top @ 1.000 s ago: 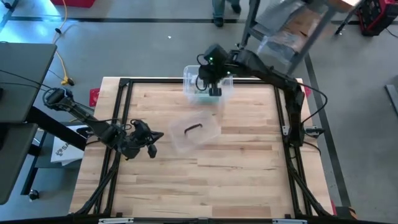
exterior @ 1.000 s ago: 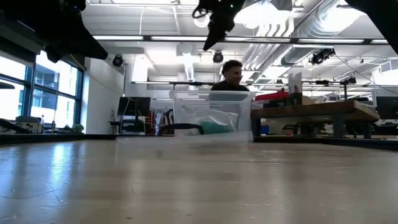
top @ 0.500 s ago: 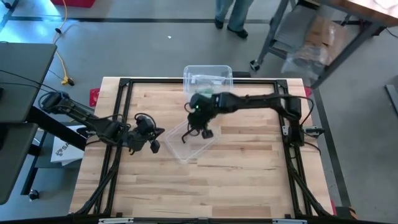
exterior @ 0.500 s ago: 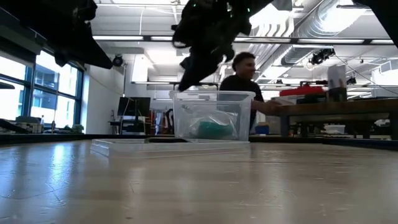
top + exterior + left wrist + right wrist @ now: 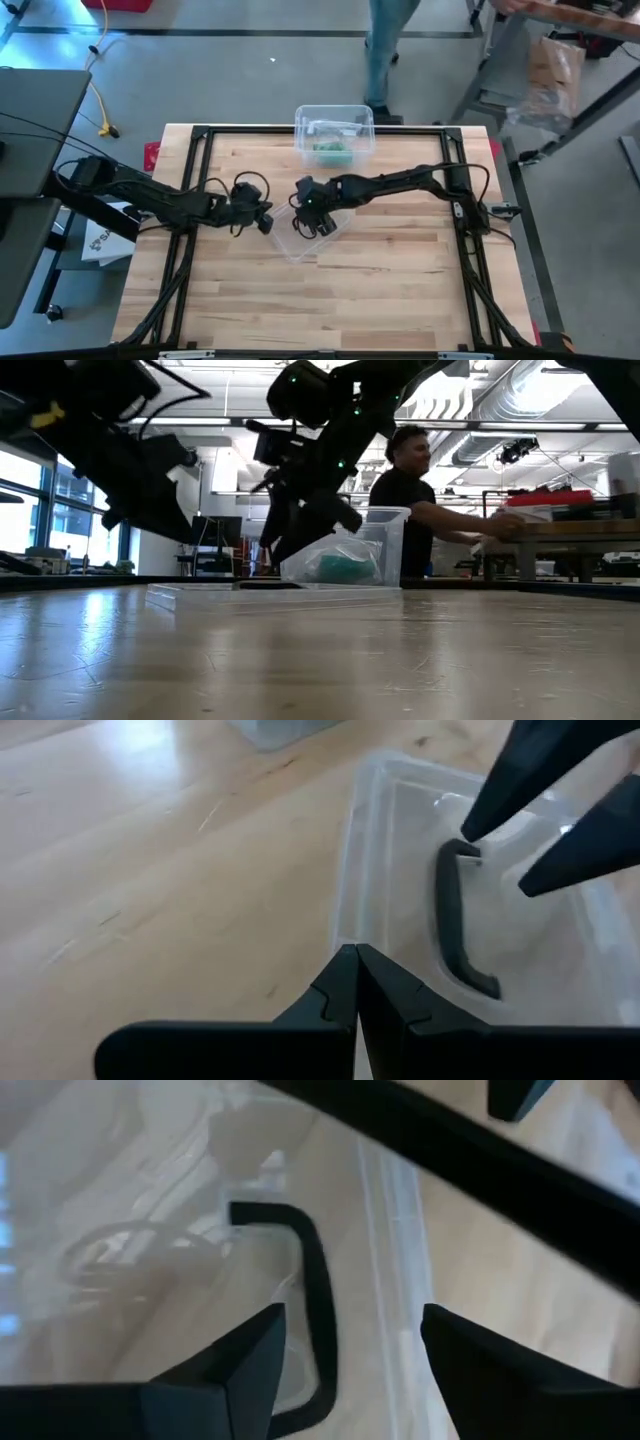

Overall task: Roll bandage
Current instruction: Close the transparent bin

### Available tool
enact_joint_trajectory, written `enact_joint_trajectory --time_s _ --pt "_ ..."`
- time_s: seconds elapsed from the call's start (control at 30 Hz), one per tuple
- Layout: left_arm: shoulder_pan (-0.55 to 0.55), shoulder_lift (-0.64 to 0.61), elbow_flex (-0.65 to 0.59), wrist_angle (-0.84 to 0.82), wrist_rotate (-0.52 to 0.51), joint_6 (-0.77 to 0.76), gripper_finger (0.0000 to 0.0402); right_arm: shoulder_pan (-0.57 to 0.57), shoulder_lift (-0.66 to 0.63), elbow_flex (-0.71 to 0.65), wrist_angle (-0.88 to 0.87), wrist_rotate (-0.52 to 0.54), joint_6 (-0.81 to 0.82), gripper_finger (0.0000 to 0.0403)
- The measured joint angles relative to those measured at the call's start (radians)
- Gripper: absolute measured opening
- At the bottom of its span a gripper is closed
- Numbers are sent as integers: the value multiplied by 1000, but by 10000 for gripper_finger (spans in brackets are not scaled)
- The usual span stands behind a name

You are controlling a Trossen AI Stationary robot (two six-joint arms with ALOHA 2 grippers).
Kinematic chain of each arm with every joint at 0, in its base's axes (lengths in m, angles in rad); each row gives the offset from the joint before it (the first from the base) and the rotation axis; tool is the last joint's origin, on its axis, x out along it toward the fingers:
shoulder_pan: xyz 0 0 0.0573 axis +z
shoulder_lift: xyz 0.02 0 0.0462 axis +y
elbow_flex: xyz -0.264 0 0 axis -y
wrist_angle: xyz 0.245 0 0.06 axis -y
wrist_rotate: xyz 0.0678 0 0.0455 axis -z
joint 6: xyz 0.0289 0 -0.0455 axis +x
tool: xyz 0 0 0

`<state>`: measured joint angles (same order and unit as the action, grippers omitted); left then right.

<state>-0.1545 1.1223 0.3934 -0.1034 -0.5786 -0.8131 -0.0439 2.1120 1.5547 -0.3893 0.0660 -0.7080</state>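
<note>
- Left arm extended from the table's left side toward the centre, lying low and nearly horizontal.
- Left gripper (image 5: 262,222) positioned left of centre, pointed toward the right gripper; fingers (image 5: 345,990) pressed together, nothing between them.
- Right arm reached from the table's right edge across to the centre, elbow bent near the right side.
- Right gripper (image 5: 312,224) placed just beside the left gripper, angled downward; fingers (image 5: 235,1355) spread wide apart, nothing gripped.
- Both grippers close together near the table's centre, not touching.
</note>
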Motion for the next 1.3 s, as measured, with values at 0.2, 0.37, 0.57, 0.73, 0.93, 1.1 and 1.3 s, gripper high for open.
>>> enact_joint_trajectory --time_s 0.2,0.37,0.57,0.73,0.93,1.1,1.3 --pt "91 113 -1 39 76 41 0 22 36 0 50 67 -34 232" --pt "150 230 -2 130 160 65 0 36 58 0 31 112 -30 232" --pt "162 327 0 220 215 74 0 51 83 0 48 202 -26 232" --pt "161 338 1 237 225 78 0 64 95 0 42 245 -43 232" --pt "162 332 0 234 230 78 0 68 121 2 69 278 -21 232" --pt "161 335 0 235 233 77 0 82 141 4 78 364 80 231" --pt "160 335 0 224 226 73 0 117 148 2 100 491 209 231"
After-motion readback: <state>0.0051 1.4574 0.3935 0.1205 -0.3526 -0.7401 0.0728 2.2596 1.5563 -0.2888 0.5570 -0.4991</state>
